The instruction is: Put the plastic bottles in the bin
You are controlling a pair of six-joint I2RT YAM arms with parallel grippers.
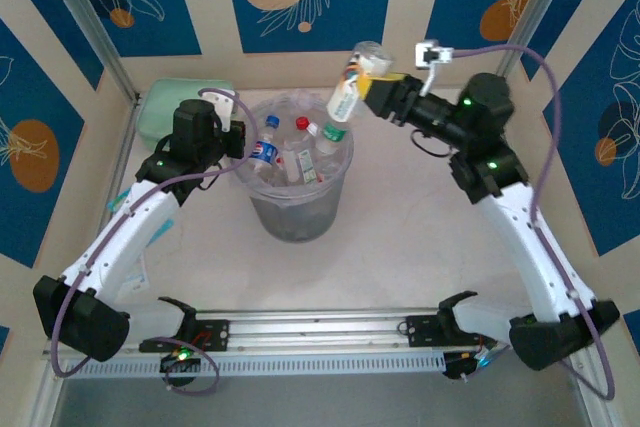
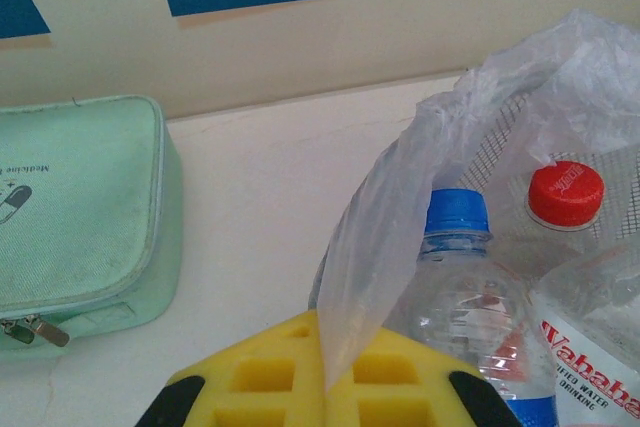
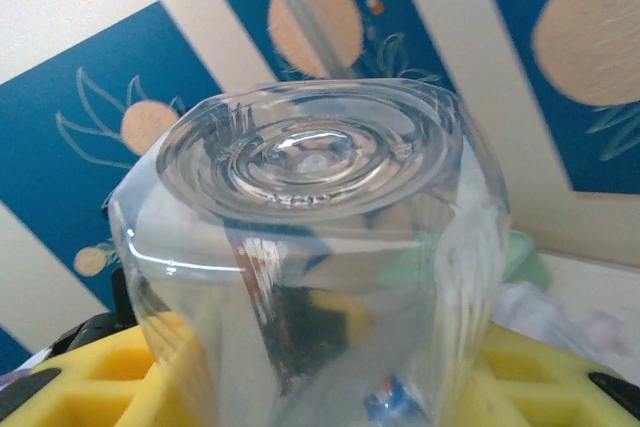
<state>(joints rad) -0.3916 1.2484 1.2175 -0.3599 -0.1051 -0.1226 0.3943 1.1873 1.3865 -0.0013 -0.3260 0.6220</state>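
Observation:
The round grey bin [image 1: 299, 209] stands mid-table, lined with a clear bag [image 2: 400, 237] and holding several plastic bottles. Among them are a blue-capped bottle [image 1: 265, 146] and a red-capped bottle [image 1: 303, 125]; the left wrist view shows the blue cap [image 2: 457, 210] and the red cap [image 2: 565, 193]. My left gripper [image 1: 238, 137] sits at the bin's left rim, shut on the bag's edge [image 2: 345, 332]. My right gripper [image 1: 372, 85] hovers above the bin's right rim, shut on a clear bottle [image 1: 352, 87] held base-up. That bottle's base [image 3: 310, 162] faces the right wrist camera.
A mint-green zip pouch [image 1: 172, 107] lies behind the left arm, against the back wall; its side [image 2: 70, 207] is left of the bin. A metal rail [image 1: 320, 332] runs along the near edge between the arm bases.

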